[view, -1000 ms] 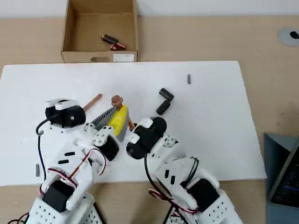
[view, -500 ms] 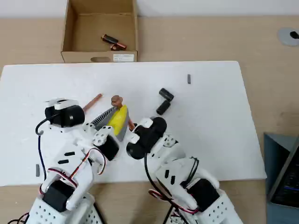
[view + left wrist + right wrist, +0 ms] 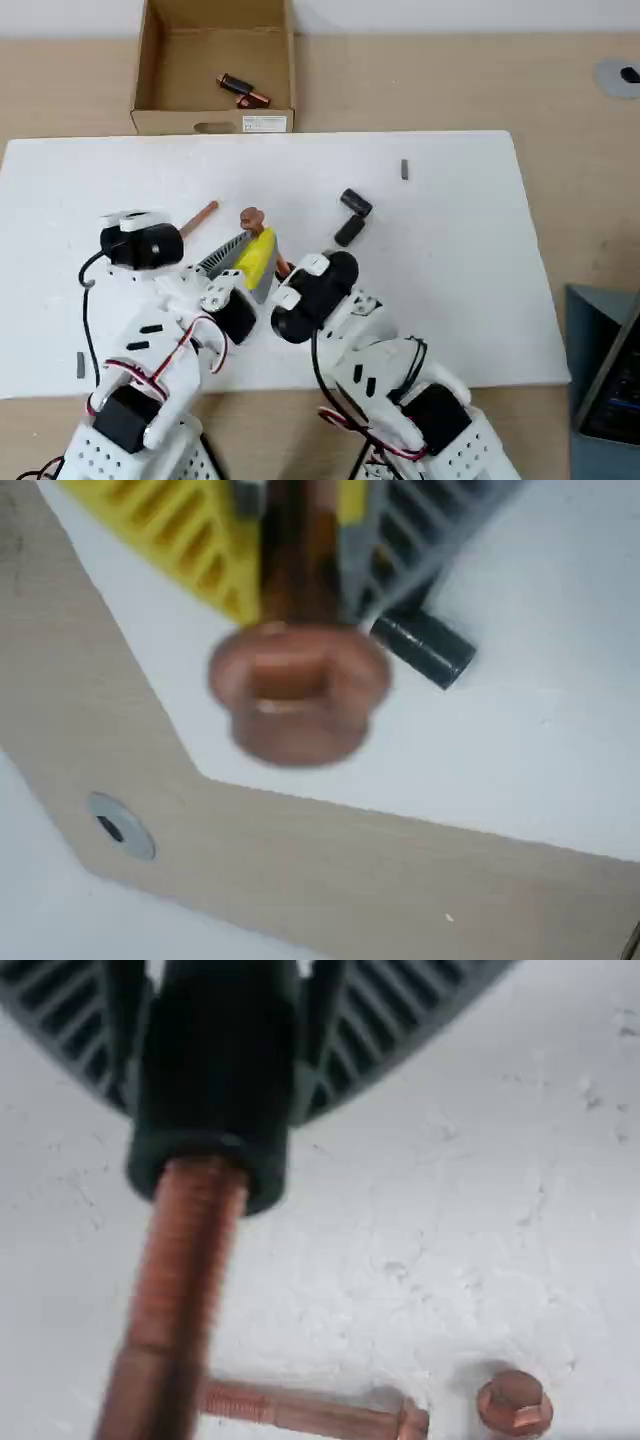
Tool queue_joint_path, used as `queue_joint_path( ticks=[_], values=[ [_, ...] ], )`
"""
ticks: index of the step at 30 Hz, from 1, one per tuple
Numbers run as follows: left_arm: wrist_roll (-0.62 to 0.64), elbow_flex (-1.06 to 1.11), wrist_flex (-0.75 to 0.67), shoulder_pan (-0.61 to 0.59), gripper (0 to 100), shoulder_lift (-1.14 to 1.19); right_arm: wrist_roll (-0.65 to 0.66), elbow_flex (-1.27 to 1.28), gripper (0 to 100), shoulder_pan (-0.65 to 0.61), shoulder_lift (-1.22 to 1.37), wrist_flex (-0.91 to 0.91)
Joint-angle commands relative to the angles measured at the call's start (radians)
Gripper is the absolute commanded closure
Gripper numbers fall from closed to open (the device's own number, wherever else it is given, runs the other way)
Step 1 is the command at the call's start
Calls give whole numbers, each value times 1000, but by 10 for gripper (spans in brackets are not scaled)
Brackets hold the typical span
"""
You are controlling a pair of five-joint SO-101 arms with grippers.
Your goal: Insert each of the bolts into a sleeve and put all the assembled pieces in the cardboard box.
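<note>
The bolt (image 3: 298, 695) head is blurred; the sleeve (image 3: 215, 1080) is cut off by the view's edge.

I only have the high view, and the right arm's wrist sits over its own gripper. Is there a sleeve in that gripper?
Observer: Yes. In the right wrist view the right gripper is shut on a black sleeve.
Operator: Any bolt in it?
Observer: A threaded copper shaft sticks out of the sleeve's open end, and its far end runs past that picture's edge.
Operator: And how does the left gripper hold its bolt?
Observer: In the left wrist view the left gripper clamps the bolt lengthwise between its yellow finger and grey finger, with the head just past the tips.
</note>
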Motion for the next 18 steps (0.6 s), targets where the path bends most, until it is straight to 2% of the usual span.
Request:
queue_joint_path(
  ticks=[1, 5, 12, 18],
  values=[
    [-2, -3, -8, -9, 998, -8, 5, -91, 989, -13, -157, -9],
    [-8, -12, 41, -6, 998, -8, 6, -91, 989, -13, -157, -9],
    [-8, -124, 299, 94, 998, -8, 5, -91, 989, -13, -157, -9],
    [-9, -130, 376, 123, 998, -8, 5, -93, 989, -13, -157, -11]
  ],
)
